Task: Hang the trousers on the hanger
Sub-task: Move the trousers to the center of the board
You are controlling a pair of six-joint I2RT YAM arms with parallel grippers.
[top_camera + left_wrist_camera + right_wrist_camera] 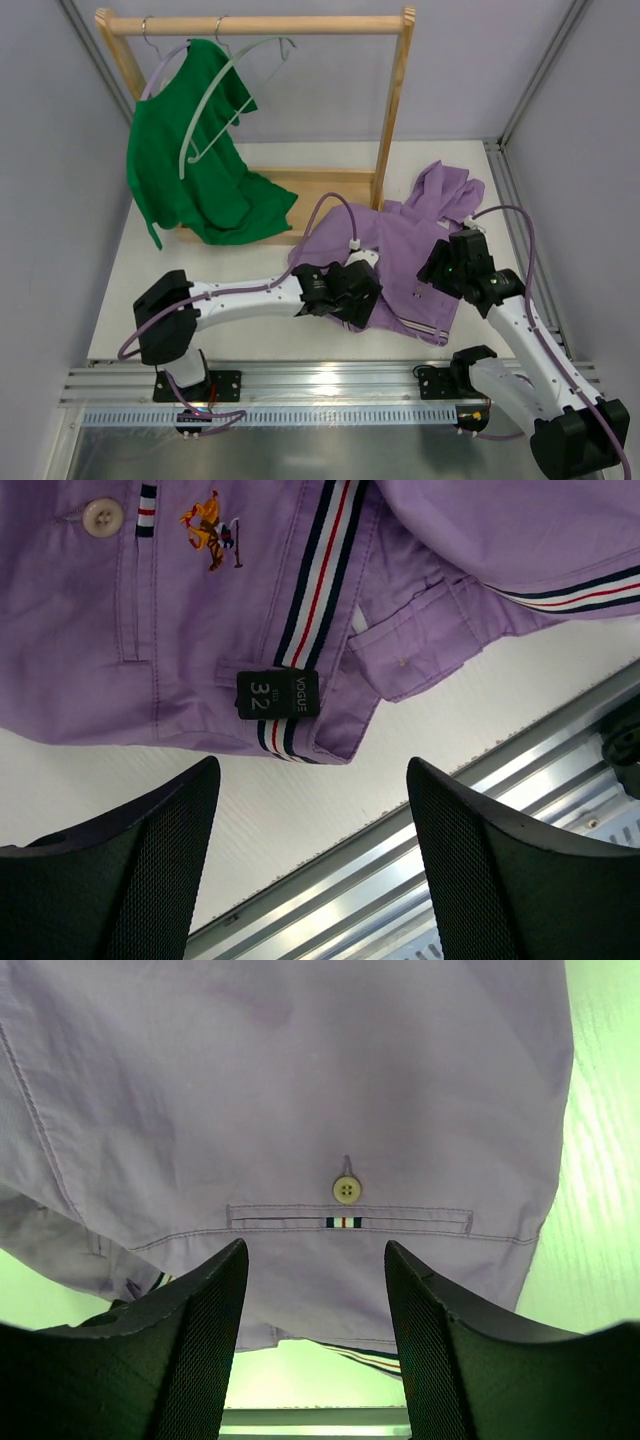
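Two claws, one pair of trousers, two hangers.

Top view: lilac trousers lie crumpled on the table, right of the wooden rack. The pale grey-green hanger hangs from the rack's rail, in front of the green T-shirt. The left claw and right claw are both over the trousers.

Left wrist view: the left claw is spread wide and empty, just off the striped waistband edge with its size tag.

Right wrist view: the right claw is part open and empty, over the buttoned back pocket.

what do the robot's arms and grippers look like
The left arm and right arm have white shells with black joints and a lilac cable looping alongside. The left gripper and right gripper have broad black wedge fingers with fine mesh texture.
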